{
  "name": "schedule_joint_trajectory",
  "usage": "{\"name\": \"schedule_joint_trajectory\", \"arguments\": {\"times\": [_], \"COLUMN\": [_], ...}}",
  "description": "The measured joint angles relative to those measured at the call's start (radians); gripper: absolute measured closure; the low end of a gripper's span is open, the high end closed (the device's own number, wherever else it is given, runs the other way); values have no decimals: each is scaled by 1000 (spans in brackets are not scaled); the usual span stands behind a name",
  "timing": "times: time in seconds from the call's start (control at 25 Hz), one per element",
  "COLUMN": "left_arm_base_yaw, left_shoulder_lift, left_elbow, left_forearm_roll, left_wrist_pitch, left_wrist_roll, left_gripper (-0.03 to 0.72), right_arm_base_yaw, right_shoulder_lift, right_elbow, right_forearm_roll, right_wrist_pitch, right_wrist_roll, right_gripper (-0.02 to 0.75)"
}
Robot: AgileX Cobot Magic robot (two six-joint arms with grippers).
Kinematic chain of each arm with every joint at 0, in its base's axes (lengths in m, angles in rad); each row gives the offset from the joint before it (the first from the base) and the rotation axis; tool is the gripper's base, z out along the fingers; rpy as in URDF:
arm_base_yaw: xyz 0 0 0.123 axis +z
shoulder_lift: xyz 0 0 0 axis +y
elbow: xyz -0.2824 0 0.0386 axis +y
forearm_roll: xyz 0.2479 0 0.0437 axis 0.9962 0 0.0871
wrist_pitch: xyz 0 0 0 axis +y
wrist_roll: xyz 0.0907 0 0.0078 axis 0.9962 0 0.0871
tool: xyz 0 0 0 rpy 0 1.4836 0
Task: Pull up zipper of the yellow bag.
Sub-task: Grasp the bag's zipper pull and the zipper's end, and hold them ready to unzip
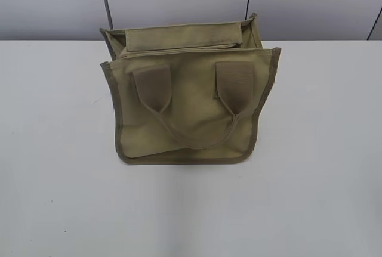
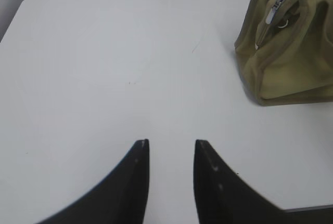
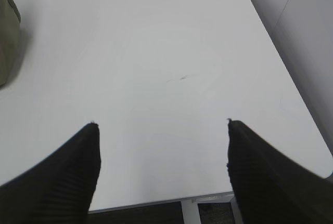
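Jaws of the left gripper [image 2: 171,148] were held slightly parted, empty, above the white surface [image 2: 114,68]. Jaws of the right gripper [image 3: 161,125] were spread wide, empty. The yellow bag [image 2: 289,52] was seen ahead-right of the left jaws, well apart; its zipper [image 2: 274,11] pull was visible at the bag's end.

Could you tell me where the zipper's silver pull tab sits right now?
The left wrist view shows the pull tab upper right, at the yellow bag's top end.

Upright yellow bag [image 1: 191,114], zipper [image 2: 274,11] open
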Motion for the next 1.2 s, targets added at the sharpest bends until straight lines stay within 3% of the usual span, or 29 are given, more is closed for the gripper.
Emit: {"name": "schedule_joint_trajectory", "arguments": {"times": [0.96,1.2], "left_arm_base_yaw": [0,-3], "left_shoulder_lift": [0,0], "left_elbow": [0,0], "left_forearm_roll": [0,0], "left_wrist_pitch": [0,0], "left_wrist_roll": [0,0], "left_gripper": [451,451], "right_arm_base_yaw": [0,0], "right_shoulder_lift": [0,0], "right_elbow": [0,0], "right_forearm_roll": [1,48], "right_wrist_pitch": [0,0], "right_wrist_roll": [0,0], "right_gripper": [179,179]}}
